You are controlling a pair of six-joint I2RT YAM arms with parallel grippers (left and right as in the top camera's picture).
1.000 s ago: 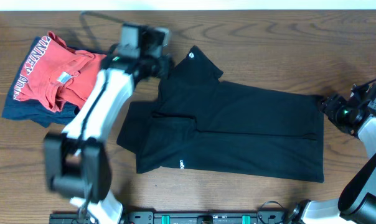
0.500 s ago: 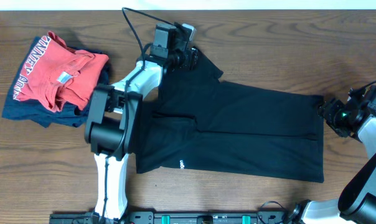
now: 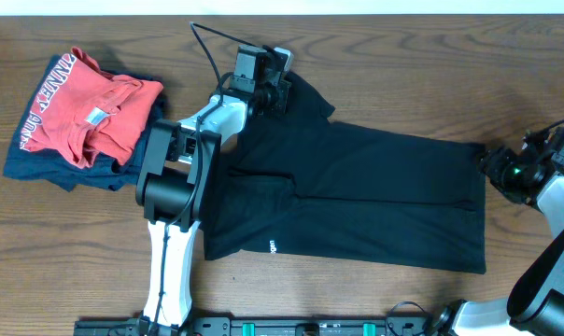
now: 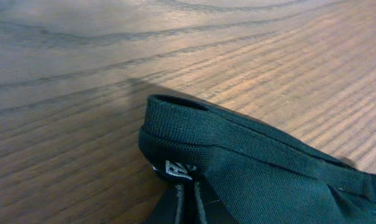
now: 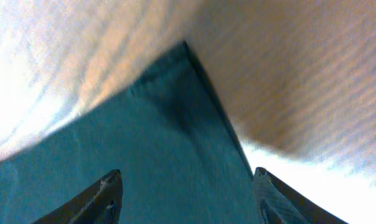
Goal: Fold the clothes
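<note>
left gripper (image 3: 282,91), seen from overhead, sits on the far sleeve of the black t-shirt (image 3: 357,191), jaws pinched together on the cloth; the shirt lies flat across the middle of the wooden table (image 3: 403,56), its near left part folded over; right gripper (image 3: 492,166) waits at the shirt's right edge, near the far corner; a red shirt (image 3: 86,107) with white lettering lies on a navy garment (image 3: 39,168) at the far left, apart from the black one; left wrist view: the sleeve hem curls in a rounded fold just above the closed tips, a small white mark on it, bare wood beyond; right wrist view, blurred: both fingers (image 5: 107,196) stand wide apart over a corner of the shirt (image 5: 163,124), gripping nothing.
</note>
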